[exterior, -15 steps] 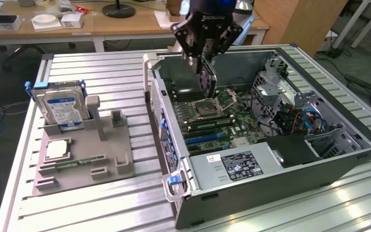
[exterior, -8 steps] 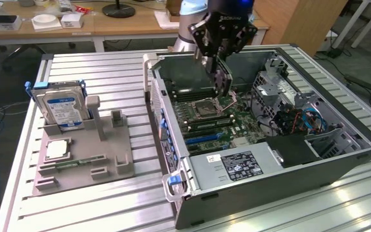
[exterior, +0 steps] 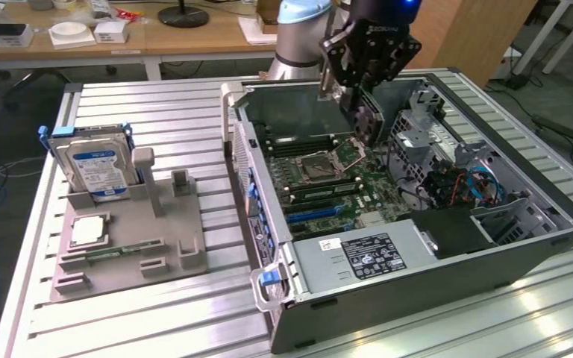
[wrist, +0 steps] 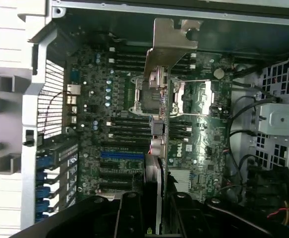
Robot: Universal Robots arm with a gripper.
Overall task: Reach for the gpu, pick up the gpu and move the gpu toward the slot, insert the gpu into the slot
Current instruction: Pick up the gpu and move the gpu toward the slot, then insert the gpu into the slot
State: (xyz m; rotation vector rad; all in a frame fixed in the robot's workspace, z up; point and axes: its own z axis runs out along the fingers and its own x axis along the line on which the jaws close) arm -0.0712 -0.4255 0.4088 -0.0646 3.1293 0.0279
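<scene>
Surface: slatted metal surface [exterior: 147, 321] carrying an open computer case [exterior: 426, 291], on my exterior view.
Pincer: my pincer [exterior: 361, 97] is clamped on the graphics card [exterior: 369, 123], above the motherboard [exterior: 357, 186].
Card: held edge-down and, as far as I can judge, clear of the board; metal bracket [wrist: 170, 42] at its far end.
Slot: blue slot [exterior: 312, 215] sits near 7 o'clock from the pincer on the exterior view, lower down.
Axis: on the wrist view the card's edge crosses the slot's length, so I judge them not yet lined up.
</scene>
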